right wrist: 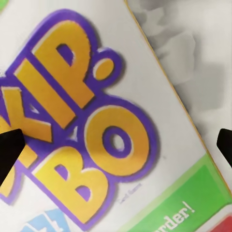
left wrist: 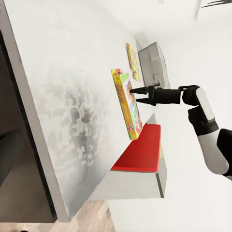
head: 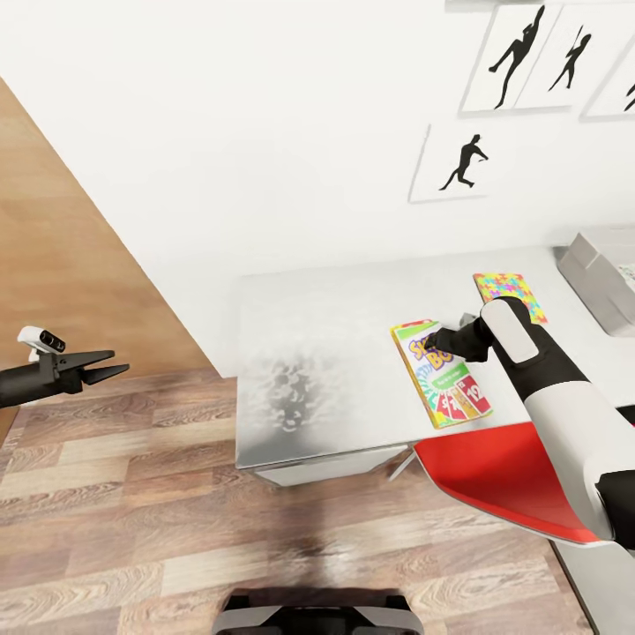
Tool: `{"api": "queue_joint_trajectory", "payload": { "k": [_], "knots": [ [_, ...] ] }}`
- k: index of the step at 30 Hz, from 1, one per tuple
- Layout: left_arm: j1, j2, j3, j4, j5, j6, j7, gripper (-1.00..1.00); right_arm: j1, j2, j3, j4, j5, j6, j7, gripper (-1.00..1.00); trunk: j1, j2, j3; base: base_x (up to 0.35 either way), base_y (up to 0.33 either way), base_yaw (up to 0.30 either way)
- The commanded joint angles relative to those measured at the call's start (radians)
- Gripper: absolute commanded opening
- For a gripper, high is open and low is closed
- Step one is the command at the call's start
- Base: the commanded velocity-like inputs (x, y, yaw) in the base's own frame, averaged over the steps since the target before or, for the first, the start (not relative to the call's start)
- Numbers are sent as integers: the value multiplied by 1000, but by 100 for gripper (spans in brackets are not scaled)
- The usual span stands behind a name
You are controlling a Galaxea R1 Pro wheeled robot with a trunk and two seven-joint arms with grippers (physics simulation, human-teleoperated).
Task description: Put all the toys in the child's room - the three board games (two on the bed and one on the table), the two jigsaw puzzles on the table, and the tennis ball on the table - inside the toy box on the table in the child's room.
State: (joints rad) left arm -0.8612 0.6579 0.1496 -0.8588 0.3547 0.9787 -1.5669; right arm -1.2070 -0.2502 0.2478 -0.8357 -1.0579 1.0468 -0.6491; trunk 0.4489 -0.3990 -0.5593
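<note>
One box under us: right gripper (head: 429, 335) spread over SKIP-BO (head: 441, 375) | left gripper (head: 110, 366) apart, idle | risk: flat lid, we may slip off.

My right arm (head: 564, 414) is glossy white shell with black joints and a grey oval patch near the wrist, tapering to a black right claw (head: 429, 334) with pointed fingers. My left claw (head: 106, 366) is black too, two slim tapered fingers, with a small white camera module carrying dark lenses at its 11 o'clock. My dark base (head: 313, 615) has pale grey trim.
</note>
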Motion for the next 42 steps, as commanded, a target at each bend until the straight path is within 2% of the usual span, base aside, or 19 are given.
{"api": "queue_joint_trajectory", "payload": {
  "k": [1,9,25,42],
  "knots": [
    [-1,0,-1,0,0,11,-4,100,0,-1,4,38,-11,0,-7,100,1,-1,-2,0,0,0],
    [-1,0,-1,0,0,11,-4,100,0,-1,4,38,-10,0,-7,100,1,-1,-4,0,0,0],
    [-1,-1,-1,0,0,11,-4,100,0,-1,4,38,-10,0,-7,100,1,-1,-25,0,0,0],
    [-1,0,-1,0,0,11,-4,100,0,-3,4,38,-11,0,-7,100,1,-1,-27,-3,0,0]
  ]
}}
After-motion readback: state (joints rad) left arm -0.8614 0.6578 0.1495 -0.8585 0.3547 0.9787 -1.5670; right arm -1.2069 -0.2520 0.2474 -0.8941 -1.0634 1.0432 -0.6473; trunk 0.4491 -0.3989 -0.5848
